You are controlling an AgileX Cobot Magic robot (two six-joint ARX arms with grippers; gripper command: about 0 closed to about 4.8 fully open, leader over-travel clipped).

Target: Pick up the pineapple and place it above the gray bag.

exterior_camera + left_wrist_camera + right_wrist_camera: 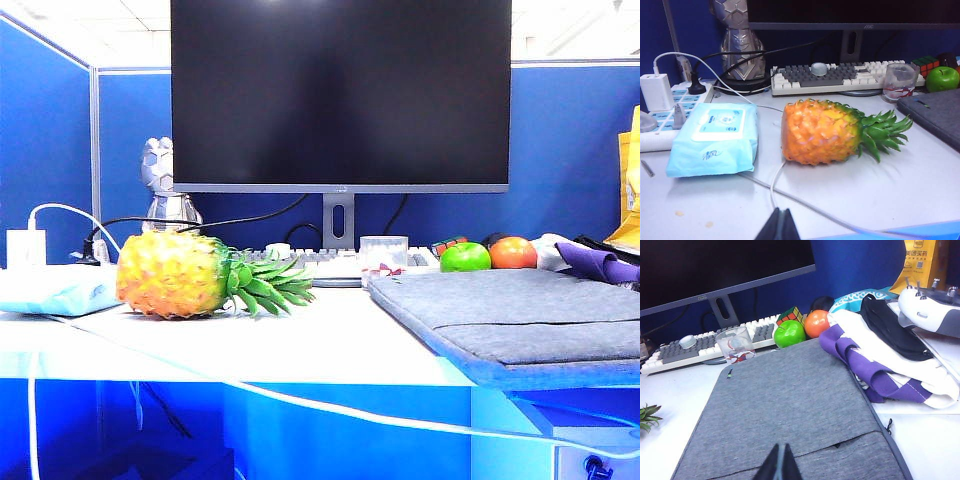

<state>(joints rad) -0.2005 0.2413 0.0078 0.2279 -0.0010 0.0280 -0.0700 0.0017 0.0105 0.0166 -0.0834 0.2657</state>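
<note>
Left pincer (779,225) pressed together, empty, held back well short of the pineapple (822,131) lying on its side, crown toward the gray bag (790,410). Right pincer (779,464) likewise pressed together, empty, held back short of the bag's near edge.

The wipes pack (714,140) reads 清风, and the monitor (852,12) bezel's small logo is perhaps AOC.
</note>
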